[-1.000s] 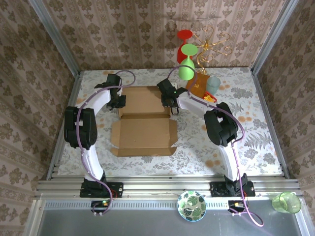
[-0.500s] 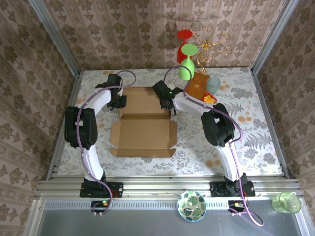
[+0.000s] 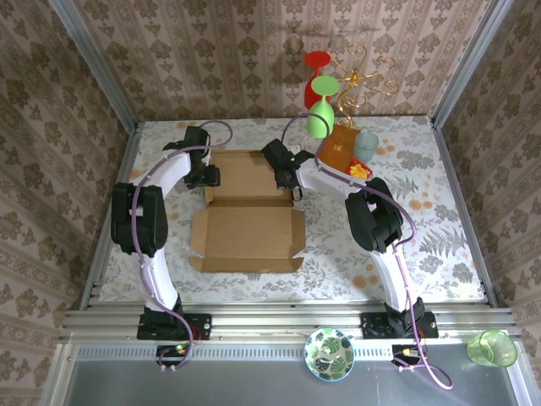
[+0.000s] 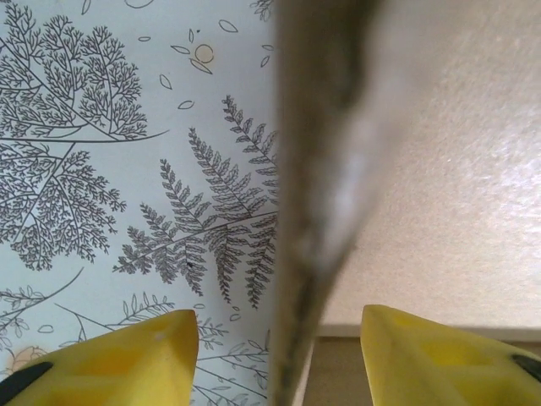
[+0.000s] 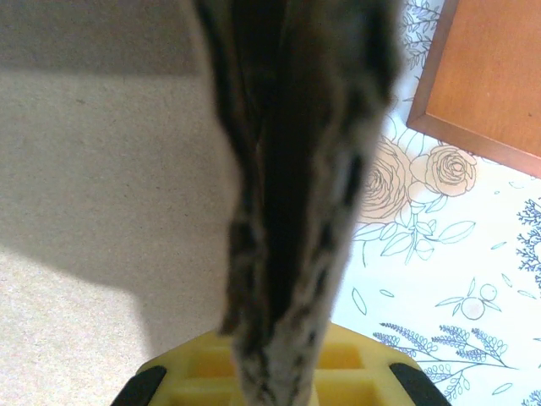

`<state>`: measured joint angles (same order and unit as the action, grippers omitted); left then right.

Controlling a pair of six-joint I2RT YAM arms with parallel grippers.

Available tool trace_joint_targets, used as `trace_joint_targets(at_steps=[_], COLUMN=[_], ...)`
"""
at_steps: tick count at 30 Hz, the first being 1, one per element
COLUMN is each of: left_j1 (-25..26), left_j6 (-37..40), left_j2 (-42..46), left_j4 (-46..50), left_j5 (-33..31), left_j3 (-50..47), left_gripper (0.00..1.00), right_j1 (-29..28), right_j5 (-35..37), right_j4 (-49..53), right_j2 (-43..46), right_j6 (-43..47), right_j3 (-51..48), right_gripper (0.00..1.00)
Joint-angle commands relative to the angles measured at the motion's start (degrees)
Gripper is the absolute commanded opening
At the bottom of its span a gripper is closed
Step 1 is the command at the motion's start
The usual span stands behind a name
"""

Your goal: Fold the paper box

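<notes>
Change: since a second before, your left gripper (image 3: 208, 176) had let its jaws part from a tight clench, and your right gripper (image 3: 286, 173) had slid a little leftward along the far half of the box (image 3: 245, 241).
Left gripper: released. Your wrist view showed its yellow fingers (image 4: 144, 347) standing apart on either side of an upright cardboard edge (image 4: 317, 211), with a gap on each side of it. It sat at the left edge of the box's far panel.
Box: it lay opened out at the middle of the table (image 3: 406, 220), between your two arms. The near panel lay flat with its small flaps spread, and the far panel sat between the two grippers.
Right gripper: clenched on the box. Your wrist view showed a layered cardboard edge (image 5: 287, 169) running down into the yellow jaws, at the right edge of the far panel.
Wooden board: orange-brown, it lay just right of your right gripper, apart from the box.
Goblet (image 3: 319, 114): green, it stood behind the wooden board near the back wall.
Cup (image 3: 366, 145): pale blue, it stood just right of the wooden board.
</notes>
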<state>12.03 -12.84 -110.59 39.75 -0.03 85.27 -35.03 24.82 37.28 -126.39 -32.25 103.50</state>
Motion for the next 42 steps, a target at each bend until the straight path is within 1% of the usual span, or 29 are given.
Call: trace_joint_targets(at_steps=[1, 3, 4, 6, 8, 11, 12, 13, 15, 18, 21, 24, 26, 28, 31, 34, 36, 39, 42], left_j1=[-1.0, -1.0, -1.0, -1.0, -1.1, -1.1, -1.1, -1.0, -0.4, 0.0, 0.3, -0.1, -0.6, -1.3, -2.3, -2.3, -2.3, -1.9, -1.9], left_j6=[-5.7, -9.6, -11.5, -14.8, -18.5, -24.8, -26.7, -28.4, -31.1, -34.8, -35.8, -35.5, -34.3, -32.9, -33.1, -32.7, -32.4, -31.3, -31.8], left_j2=[5.8, 8.0, 8.9, 10.8, 14.2, 19.2, 20.2, 21.1, 22.6, 26.2, 31.3, 36.8, 39.7, 41.0, 40.4, 38.3, 36.7, 35.2, 34.9], left_j4=[2.7, 2.3, 1.9, 1.6, 0.0, -1.5, -0.7, 2.1, 7.8, 15.2, 19.7, 22.4, 22.0, 20.4, 16.5, 13.4, 12.3, 12.2, 6.5], left_j5=[4.3, 6.4, 7.9, 9.4, 9.7, 9.7, 9.3, 8.6, 6.5, 4.3, 2.6, 2.6, 4.1, 7.6, 13.3, 15.2, 15.9, 13.9, 15.3], left_j3=[3.0, 2.9, 2.6, 1.8, -0.5, -3.3, -3.4, -2.9, -1.7, -2.6, -5.9, -10.2, -13.5, -17.0, -21.1, -23.3, -24.0, -24.7, -27.7], left_gripper=[0.57, 0.61, 0.66, 0.68, 0.64, 0.54, 0.53, 0.52, 0.52, 0.53, 0.56, 0.63, 0.65, 0.67, 0.71, 0.73, 0.72, 0.71, 0.67], right_j1=[0.3, 0.4, 0.4, 0.6, 0.9, 1.9, 2.4, 2.9, 3.7, 4.6, 4.7, 4.7, 4.8, 4.8, 4.8, 5.0, 5.1, 5.3, 5.3], right_j5=[-0.3, -0.6, -0.9, -1.3, -2.3, -4.0, -4.8, -5.8, -7.7, -11.2, -12.8, -14.8, -16.7, -18.6, -21.5, -22.5, -23.2, -23.9, -24.6], right_j4=[3.5, 4.1, 4.6, 5.7, 7.1, 11.2, 12.4, 13.4, 14.9, 17.2, 22.2, 25.8, 26.6, 26.8, 24.6, 23.6, 23.0, 22.0, 21.1], right_j2=[2.0, 2.2, 2.2, 2.0, 2.0, 1.9, 2.0, 2.2, 2.6, 2.8, 2.9, 3.0, 3.1, 3.5, 4.4, 4.6, 4.7, 4.9, 5.1], right_j6=[-3.9, -6.0, -7.1, -8.9, -11.5, -17.5, -19.4, -21.7, -25.6, -31.7, -39.8, -46.1, -48.5, -50.6, -52.6, -53.1, -53.2, -53.4, -53.5], right_j3=[-1.0, -1.6, -1.6, -1.5, -1.3, 0.0, 0.1, 0.1, 0.1, 0.7, 1.9, 2.6, 2.7, 2.2, -0.5, -1.9, -2.6, -3.7, -4.6], right_gripper=[0.00, 0.00, 0.00, 0.00, 0.00, 0.00, 0.00, 0.00, 0.00, 0.00, 0.00, 0.00, 0.00, 0.00, 0.00, 0.00, 0.00, 0.00, 0.00])
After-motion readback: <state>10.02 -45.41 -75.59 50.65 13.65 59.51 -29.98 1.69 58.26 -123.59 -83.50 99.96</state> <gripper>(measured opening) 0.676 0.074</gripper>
